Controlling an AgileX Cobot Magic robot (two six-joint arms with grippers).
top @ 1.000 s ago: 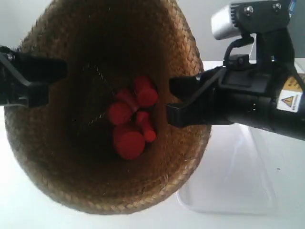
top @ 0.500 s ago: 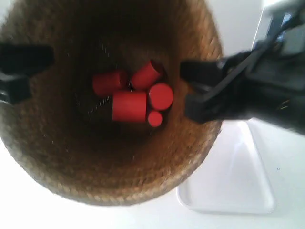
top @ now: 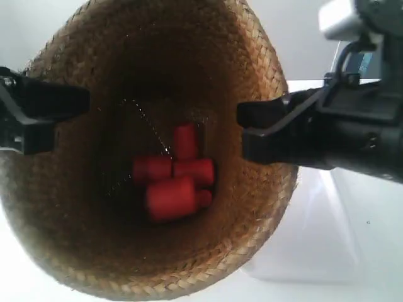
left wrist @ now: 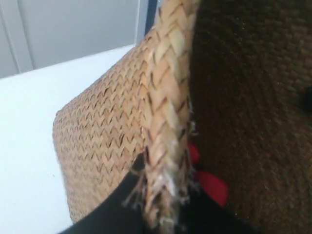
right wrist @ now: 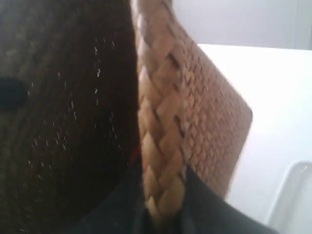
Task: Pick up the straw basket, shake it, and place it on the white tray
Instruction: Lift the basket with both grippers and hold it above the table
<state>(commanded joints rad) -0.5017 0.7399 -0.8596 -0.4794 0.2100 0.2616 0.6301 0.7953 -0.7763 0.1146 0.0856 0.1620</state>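
Exterior view: gripped aloft by opposite sides of its rim, straw basket (top: 69, 239) with mouth toward camera, red cylinders (top: 173, 185) loose inside. Left gripper (left wrist: 163, 210) clenched across the braided rim; right gripper (right wrist: 163, 207) likewise. Low at right, white tray (top: 321, 242), partly hidden behind the basket.

Arm at the exterior view's right (top: 352, 138): matte black casing, bulky and rounded. Its gripper (top: 244, 132) carries two flat, angular black fingers (top: 264, 113). A silver-grey housing (top: 340, 19) is mounted above, with a thin black cable (top: 343, 56) looping beneath it. Arm at the exterior view's left (top: 12, 119): black, its gripper (top: 63, 119) of matching form. Both wrist views show plain black finger surfaces (left wrist: 109, 212) (right wrist: 209, 209).
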